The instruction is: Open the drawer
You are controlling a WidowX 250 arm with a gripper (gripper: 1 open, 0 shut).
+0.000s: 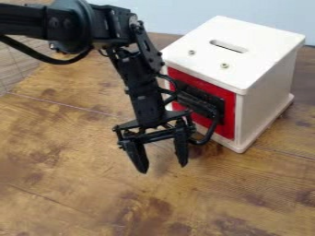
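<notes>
A white box [246,55] stands on the wooden table at the right, with a red drawer front [194,106] facing left. A black wire handle [201,103] sticks out from the drawer front. The drawer looks closed. My black gripper [160,155] hangs just in front and left of the drawer, near the table surface. Its two fingers [139,159] point down and stand apart, open and holding nothing. The arm [133,69] reaches in from the upper left.
The wooden table [74,184] extends to the left and front of the box. A floor with thin lines shows at the far left edge, partly behind the arm. The box has a slot [227,44] on its top.
</notes>
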